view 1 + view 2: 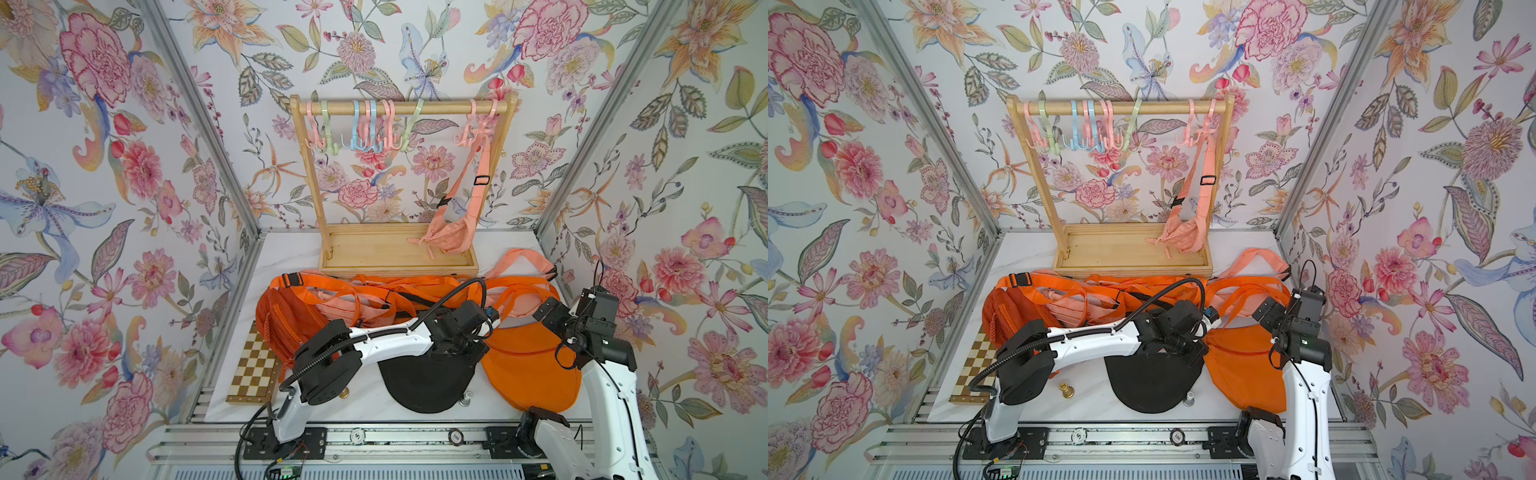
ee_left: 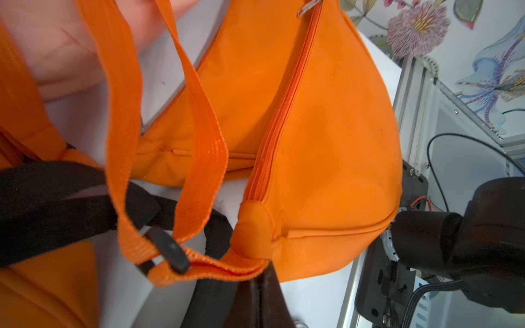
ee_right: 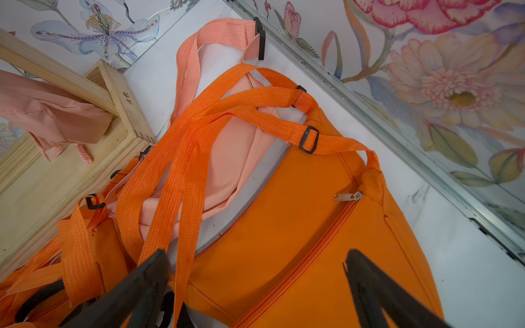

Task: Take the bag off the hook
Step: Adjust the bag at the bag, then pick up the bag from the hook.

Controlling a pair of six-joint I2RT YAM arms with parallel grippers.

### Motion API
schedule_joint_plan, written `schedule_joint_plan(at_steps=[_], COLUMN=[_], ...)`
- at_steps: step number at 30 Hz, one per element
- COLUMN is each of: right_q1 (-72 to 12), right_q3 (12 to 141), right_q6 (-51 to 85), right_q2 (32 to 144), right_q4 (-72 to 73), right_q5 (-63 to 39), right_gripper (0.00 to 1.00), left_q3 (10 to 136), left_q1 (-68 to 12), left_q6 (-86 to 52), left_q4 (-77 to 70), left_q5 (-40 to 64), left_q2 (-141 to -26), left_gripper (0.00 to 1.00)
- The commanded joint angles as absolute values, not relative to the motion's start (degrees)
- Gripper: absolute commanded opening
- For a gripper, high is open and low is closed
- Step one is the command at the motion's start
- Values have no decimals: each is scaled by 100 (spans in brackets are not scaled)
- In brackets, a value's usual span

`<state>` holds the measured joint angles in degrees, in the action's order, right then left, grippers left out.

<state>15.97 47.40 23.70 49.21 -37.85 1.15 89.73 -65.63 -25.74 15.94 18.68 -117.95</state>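
Observation:
A peach bag [image 1: 453,235] [image 1: 1185,237] hangs by its strap [image 1: 478,174] from a pink hook [image 1: 478,129] at the right end of the wooden rack [image 1: 399,109]; its body rests on the rack's base tray [image 1: 365,253]. Both arms are low at the table's front, far from it. In the left wrist view my left gripper [image 2: 262,274] is shut, its tips pinching the folded end of an orange strap [image 2: 216,268] where it joins an orange bag [image 2: 326,142]. My right gripper [image 3: 255,264] [image 1: 552,309] is open above that orange bag [image 3: 298,241], nothing between its fingers.
Several orange and peach bags with tangled straps [image 1: 374,291] lie in front of the rack. A black bag [image 1: 428,382] lies under the left arm. A chessboard [image 1: 253,370], a gold chess piece [image 1: 1066,390] and a silver one [image 1: 1188,400] sit at the front. Empty hooks [image 1: 361,129] line the bar.

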Motion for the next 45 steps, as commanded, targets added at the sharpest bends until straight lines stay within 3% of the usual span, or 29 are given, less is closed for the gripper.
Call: schedule_joint_plan(at_steps=[1, 4, 7, 8, 12, 18, 25, 31, 37, 42, 45], right_q1=[1463, 1112, 313, 31, -743, -851, -1024, -1298, -1380, -1411, -1447], right_q3=[4893, 5159, 5510, 5666, 6382, 7719, 9267, 10395, 11497, 11893, 11926], right_q6=[2463, 2452, 2227, 2054, 1347, 806, 283, -192, -273, -194, -186], right_q2=[5011, 5178, 5497, 5646, 6335, 7548, 8974, 10040, 11029, 11434, 11550], right_q4=[-3693, -3473, -3054, -2859, -2233, -1694, -1344, -1134, -1154, -988, -761], right_q5=[227, 195, 488, 627, 863, 494, 301, 439, 1151, 1752, 1962], right_gripper=[99, 99, 99, 99, 97, 88, 93, 94, 74, 65, 45], left_q3=[8895, 8985, 9351, 9498, 9864, 9685, 9138, 9284, 11578, 12829, 13014], left_q1=[-6447, -6166, -5918, -5838, -5575, -5167, -4578, -3913, -3530, -3530, -3532], left_q6=[-2703, -2717, -2560, -2496, -2288, -1992, -1770, -1943, -2233, -1695, -1382], left_q4=[1698, 1661, 1794, 1829, 1786, 961, -1094, -2893, -2101, -1940, -2348], left_q5=[1932, 1888, 1663, 1584, 1388, 946, 82, 722, 1224, 875, 618], left_q2=[-11935, -11687, -11355, -11250, -10874, -10416, -10214, -10991, -12646, -13686, -14052], left_gripper=[22, 73, 98, 100, 100, 100, 100, 100, 100, 100, 100])
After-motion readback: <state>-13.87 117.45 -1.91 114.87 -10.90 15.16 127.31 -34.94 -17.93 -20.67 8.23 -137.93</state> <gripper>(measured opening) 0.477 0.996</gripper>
